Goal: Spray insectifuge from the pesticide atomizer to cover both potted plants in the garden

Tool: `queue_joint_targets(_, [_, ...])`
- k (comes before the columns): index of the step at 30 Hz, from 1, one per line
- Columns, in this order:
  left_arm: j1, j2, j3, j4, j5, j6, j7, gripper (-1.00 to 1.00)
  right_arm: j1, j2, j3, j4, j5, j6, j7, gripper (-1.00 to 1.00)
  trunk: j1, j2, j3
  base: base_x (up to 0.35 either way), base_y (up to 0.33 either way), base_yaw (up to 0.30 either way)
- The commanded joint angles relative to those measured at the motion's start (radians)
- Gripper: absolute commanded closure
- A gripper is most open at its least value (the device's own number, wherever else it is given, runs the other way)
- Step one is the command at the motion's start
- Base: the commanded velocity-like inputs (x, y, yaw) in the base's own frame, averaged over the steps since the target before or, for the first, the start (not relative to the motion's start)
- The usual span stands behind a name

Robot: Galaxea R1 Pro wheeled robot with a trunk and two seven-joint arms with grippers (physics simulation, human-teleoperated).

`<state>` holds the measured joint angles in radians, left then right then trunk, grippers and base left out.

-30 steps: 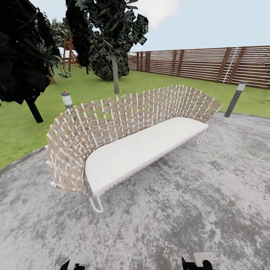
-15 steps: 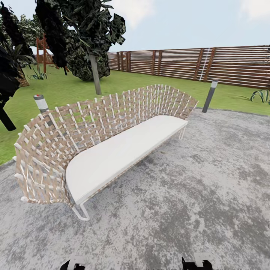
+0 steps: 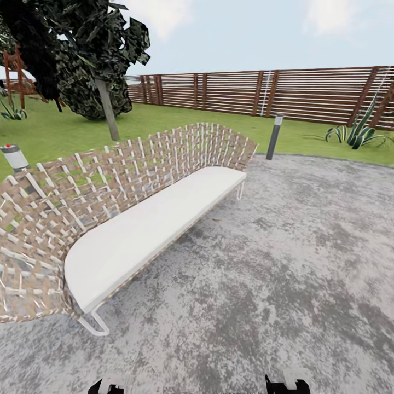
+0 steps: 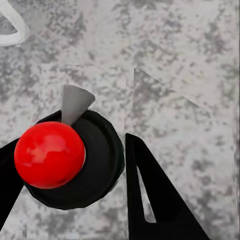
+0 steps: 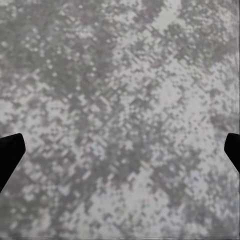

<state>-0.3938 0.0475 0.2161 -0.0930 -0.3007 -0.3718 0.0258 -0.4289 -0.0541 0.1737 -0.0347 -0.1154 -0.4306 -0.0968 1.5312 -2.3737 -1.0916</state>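
The pesticide atomizer is in view, but the potted plants are out of view. I am in the garden, on the mottled grey stone patio (image 3: 284, 262) with green lawn (image 3: 164, 117) beyond it. My left gripper (image 4: 70, 145) is open, its dark fingers (image 4: 150, 195) spread above the patio stone, and a red knob on a black disc (image 4: 50, 155) lies between them. The right gripper (image 5: 120, 145) is open too, wide, with bare stone between its fingertips. The tops of the left gripper (image 3: 109, 386) and the right gripper (image 3: 287, 383) peek in at the head view's lower edge.
A long wicker bench (image 3: 126, 180) with a white cushion runs along the patio's left side. A grey bollard lamp (image 3: 273, 135) stands at the patio's far edge, another (image 3: 13, 157) behind the bench. A striped agave (image 3: 355, 131), a brown slatted fence (image 3: 284, 93) and a tree (image 3: 93, 60) stand further off.
The whole head view has swung to the right: the bench and trees slid leftward in the picture and the agave came into sight. The grippers keep their place at the lower edge.
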Motion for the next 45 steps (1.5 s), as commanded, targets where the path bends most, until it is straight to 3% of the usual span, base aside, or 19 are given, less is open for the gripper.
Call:
queue_joint_targets(1, [0.000, 0.000, 0.006, 0.001, -0.011, -0.004, 0.003, 1.00, -0.001, 0.000, 0.009, 0.001, -0.010, -0.003, -0.001, -1.00, 0.000, 0.000, -0.001, 0.000, 0.000, -0.300])
queue_joint_targets(23, [0.000, 0.000, 0.006, 0.001, -0.011, -0.004, 0.003, 1.00, 0.001, 0.000, 0.009, 0.001, -0.010, -0.003, -0.001, -1.00, 0.000, 0.000, -0.001, 0.010, 0.000, -0.300])
queue_joint_targets(45, [0.000, 0.000, 0.006, 0.001, -0.011, -0.004, 0.003, 1.00, 0.001, 0.000, 0.009, 0.001, -0.010, -0.003, -0.001, -1.00, 0.000, 0.000, -0.001, 0.288, 0.124, -0.300])
